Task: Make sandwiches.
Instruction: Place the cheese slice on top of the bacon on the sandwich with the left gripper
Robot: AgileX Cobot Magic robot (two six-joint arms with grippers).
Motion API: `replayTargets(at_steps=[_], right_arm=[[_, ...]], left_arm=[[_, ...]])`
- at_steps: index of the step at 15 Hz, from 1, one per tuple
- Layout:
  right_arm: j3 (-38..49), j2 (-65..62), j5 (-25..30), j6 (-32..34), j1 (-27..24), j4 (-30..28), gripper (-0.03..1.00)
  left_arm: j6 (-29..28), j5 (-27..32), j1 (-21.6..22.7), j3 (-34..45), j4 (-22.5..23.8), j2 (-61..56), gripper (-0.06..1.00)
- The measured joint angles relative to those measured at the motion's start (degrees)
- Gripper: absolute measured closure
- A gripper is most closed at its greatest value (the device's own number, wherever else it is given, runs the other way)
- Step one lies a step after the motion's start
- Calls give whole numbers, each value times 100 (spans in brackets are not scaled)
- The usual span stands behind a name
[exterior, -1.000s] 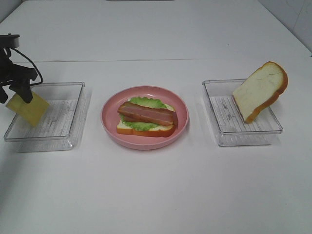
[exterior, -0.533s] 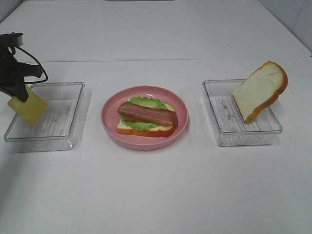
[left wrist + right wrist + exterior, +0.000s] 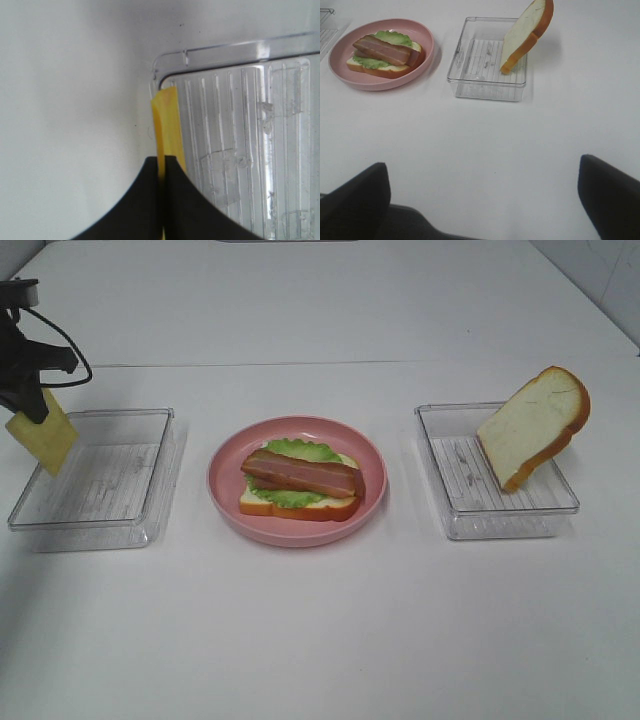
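Observation:
A partial sandwich (image 3: 300, 484) lies on the pink plate (image 3: 225, 502) in the middle: one bread slice, green lettuce and bacon (image 3: 382, 50) on top. My left gripper (image 3: 25, 405) is shut on the yellow cheese square (image 3: 42, 436), which hangs above the far left corner of the left clear tray (image 3: 150, 510). The left wrist view shows the cheese (image 3: 169, 125) edge-on between the closed fingers (image 3: 145, 200). A second bread slice (image 3: 533, 426) leans upright in the right tray (image 3: 505, 523). My right gripper (image 3: 482, 192) is open, high over bare table near the front.
The white table stretches around the two trays and plate. A black cable (image 3: 60, 350) loops from the left arm at the far left edge. The right tray (image 3: 487, 87) holds only the leaning bread slice (image 3: 527, 32).
The left gripper shut on the cheese square and lifted it up and to the left, out of the left tray. The right arm has not moved.

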Motion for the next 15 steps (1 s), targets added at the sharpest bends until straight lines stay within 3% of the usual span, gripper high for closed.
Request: replayTargets(at_steps=[4,6,8,9,10,13,15], right_arm=[[0,0,0,0,0,0,-2],[0,0,0,0,0,0,-2],[0,0,0,0,0,0,-2],[0,0,0,0,0,0,-2],[0,0,0,0,0,0,-2],[0,0,0,0,0,0,-2],[0,0,0,0,0,0,-2]], left_arm=[[-86,945,-17,-733,-195,0,94],[-92,1094,-132,-1220,-602,0,94],[-109,1100,-309,-1541,-1329,-29,94],[-34,1100,-504,-1616,-2361,-40,94],[52,1100,-556,-1616,-2567,-40,94],[596,1140,-825,-1616,-3873,63,94],[928,1146,-1037,-1616,-4452,372,94]])
